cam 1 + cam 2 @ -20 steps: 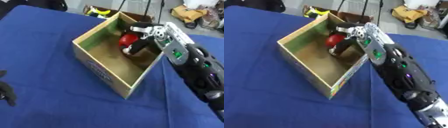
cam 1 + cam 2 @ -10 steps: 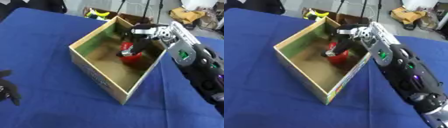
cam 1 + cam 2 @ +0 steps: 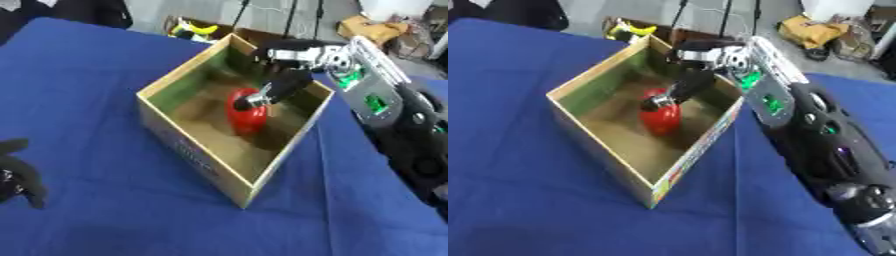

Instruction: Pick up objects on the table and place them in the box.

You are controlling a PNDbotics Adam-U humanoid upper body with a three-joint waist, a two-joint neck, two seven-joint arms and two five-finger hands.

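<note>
My right hand reaches in from the right side, over the far right wall of the box, and hangs inside it. Its fingers point left and slightly down and are stretched out rather than curled; their tips sit at the top of the red object, touching it or just above it, I cannot tell which. They are not wrapped round it, so I read that hand as released.

The red object is rounded and lies on the brown floor of the box, near the middle and a little toward the far right wall. It looks to rest on the floor by itself.

The box is an open wooden one with pale rims, greenish inner walls and some printing on its outer near side. It stands askew on the blue counter, one corner pointing toward me and the opposite corner toward the far edge. It sits around the middle of the counter, closer to the far edge than to the near one.

My right forearm, black with silver parts and small green lights, runs from the lower right corner up to the box.

My left hand shows at the left edge of the left eye view, low over the near left part of the counter, well apart from the box. It is dark, its fingers relaxed and holding nothing.
</note>
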